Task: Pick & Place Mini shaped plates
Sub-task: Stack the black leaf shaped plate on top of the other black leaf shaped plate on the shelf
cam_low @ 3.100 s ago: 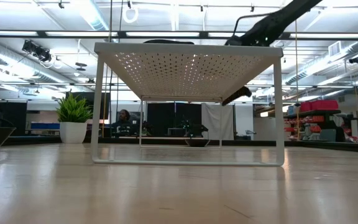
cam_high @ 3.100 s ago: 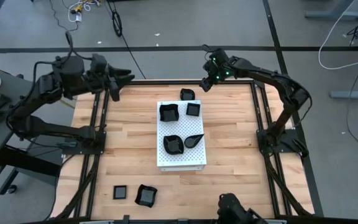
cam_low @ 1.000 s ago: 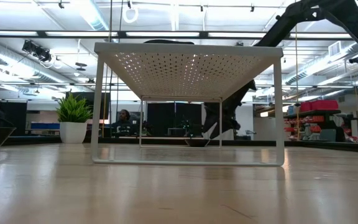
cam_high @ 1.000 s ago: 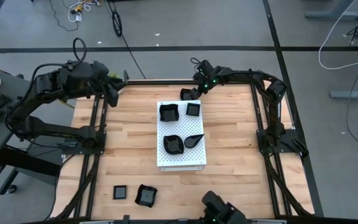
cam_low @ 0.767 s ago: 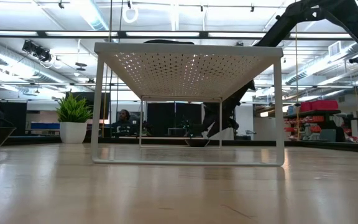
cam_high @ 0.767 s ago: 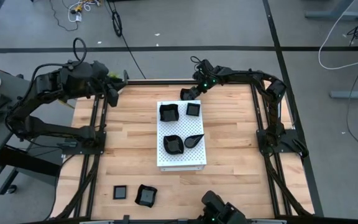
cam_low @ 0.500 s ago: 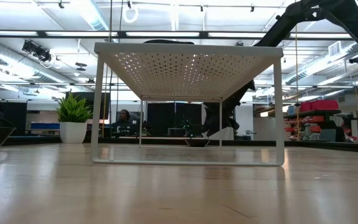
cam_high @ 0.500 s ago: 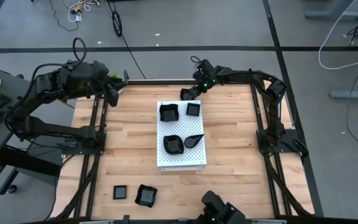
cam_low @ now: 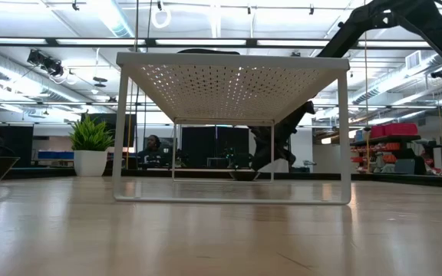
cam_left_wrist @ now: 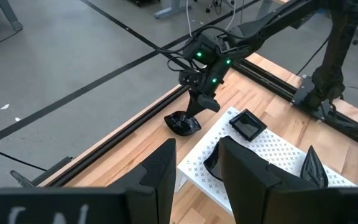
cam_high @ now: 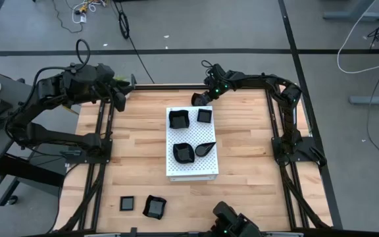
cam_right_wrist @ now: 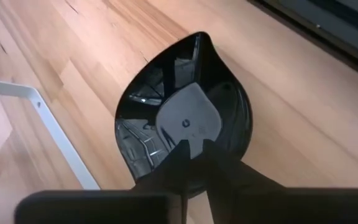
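Teardrop-shaped black plate (cam_right_wrist: 185,118) is located on the wooden table (cam_high: 249,151) just beyond the far edge of the white perforated stand (cam_high: 191,164); its near rim is pinched between the narrowed fingers of the right gripper (cam_right_wrist: 194,149), with the contact partly hidden by the fingers. Four further black plates (cam_high: 179,118) are seen on the stand, two more (cam_high: 154,206) near the table's front edge. The left gripper (cam_left_wrist: 194,180) is held partly open, empty, at the far left corner
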Controlling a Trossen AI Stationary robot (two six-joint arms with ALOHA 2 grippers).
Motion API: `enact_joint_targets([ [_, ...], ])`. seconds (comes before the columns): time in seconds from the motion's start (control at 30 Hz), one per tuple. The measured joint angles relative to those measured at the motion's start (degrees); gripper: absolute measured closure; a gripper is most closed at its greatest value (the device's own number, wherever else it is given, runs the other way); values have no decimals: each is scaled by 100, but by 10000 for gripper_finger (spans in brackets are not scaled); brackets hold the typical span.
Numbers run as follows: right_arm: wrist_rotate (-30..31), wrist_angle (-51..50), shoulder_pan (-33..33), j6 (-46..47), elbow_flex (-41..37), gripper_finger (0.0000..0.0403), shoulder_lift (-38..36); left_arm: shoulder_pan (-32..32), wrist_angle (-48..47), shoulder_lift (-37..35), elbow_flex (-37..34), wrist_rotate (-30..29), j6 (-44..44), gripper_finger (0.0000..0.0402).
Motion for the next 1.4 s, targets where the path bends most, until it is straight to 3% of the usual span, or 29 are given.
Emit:
enact_joint_targets([
  [0.4, -2, -18, 0, 35, 0, 399, 0, 0, -2, 0, 0, 0, -2, 275],
  [1.13, 219, -6, -175, 532, 155, 402, -273, -2, -7, 0, 0, -1, -144, 275],
  [1.27, 199, -94, -181, 696, 157, 388, -273, 0, -9, 0, 0, -2, -145, 275],
  [1.4, 142, -161, -198, 676, 157, 343, -273, -1, -8, 0, 0, -2, -166, 275],
])
